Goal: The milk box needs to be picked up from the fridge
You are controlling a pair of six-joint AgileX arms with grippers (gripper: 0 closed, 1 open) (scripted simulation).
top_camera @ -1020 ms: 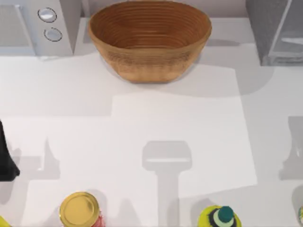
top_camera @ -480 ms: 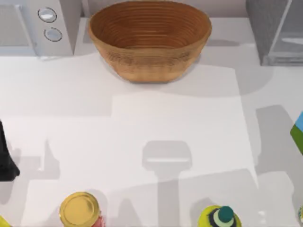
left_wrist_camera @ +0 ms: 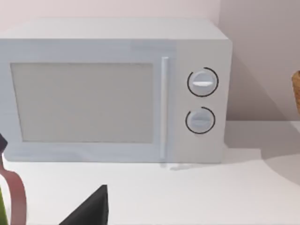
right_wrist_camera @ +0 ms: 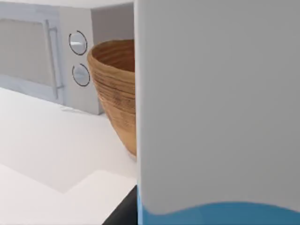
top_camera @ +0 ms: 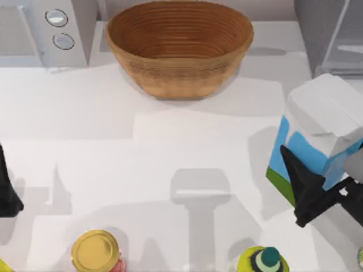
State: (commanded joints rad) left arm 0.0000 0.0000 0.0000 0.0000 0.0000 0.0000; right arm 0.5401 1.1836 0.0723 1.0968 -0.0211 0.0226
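Our right hand (top_camera: 317,190) is clamped on the rectangular milk box (top_camera: 317,136), smooth white on top, light blue on its sides with a green base strip, held tilted above the white bench (top_camera: 170,170) at its right side, before the grey boxy fridge (top_camera: 329,34). Half a second ago just its corner showed at the right edge. Our left hand (top_camera: 7,190) sits parked at the left edge; we cannot tell its opening. The ribbed woven brown basket (top_camera: 178,45) stands unmoved.
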